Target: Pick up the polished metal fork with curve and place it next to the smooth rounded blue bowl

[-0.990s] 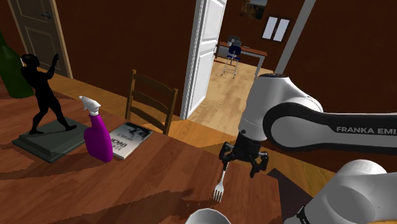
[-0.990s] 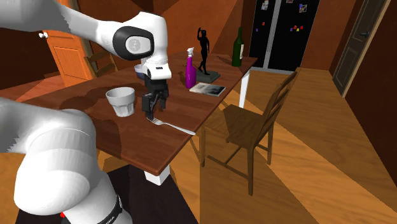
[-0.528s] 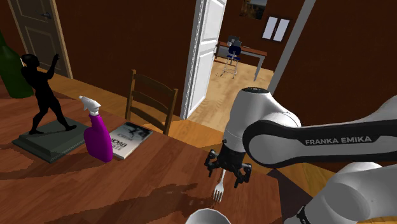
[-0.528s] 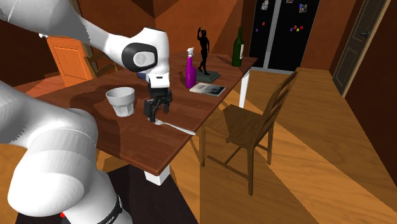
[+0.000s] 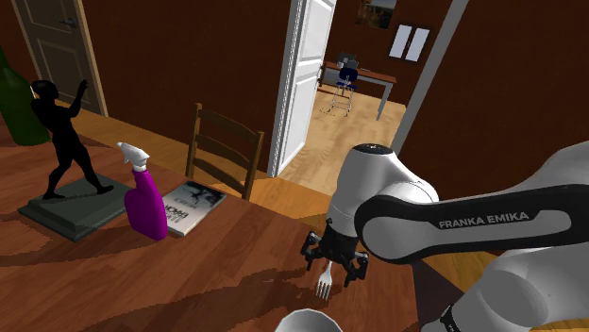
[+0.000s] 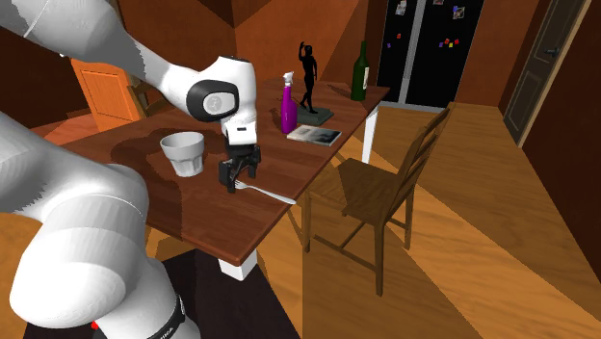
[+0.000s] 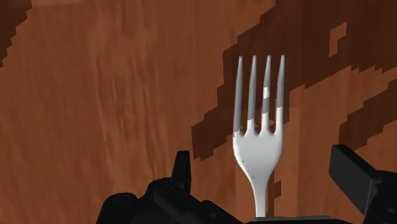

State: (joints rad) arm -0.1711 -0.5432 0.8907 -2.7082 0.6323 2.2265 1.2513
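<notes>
Presently the hand is seen low over the table. Its fingers are spread wide to either side of the fork and neither touches it, so nothing is held. The fork lies flat on the wood with its neck between the fingers. In the second exterior view its handle runs out toward the table's near edge.

Several failures can be expected from this pose. A thin, polished piece lying flat is judged hard to pinch. If the fingers are closed too high it may be skated over, and if too low the tips may be pressed into the wood. Because the grip would be taken at the neck, away from the middle of the length, the long handle may droop or pivot once lifted, and the smooth metal may be let slip. A sideways nudge during closing could push the fork toward the edge and off it, above the chair. The white cup, standing near the hand, could be clipped when the fork is carried away.
</notes>
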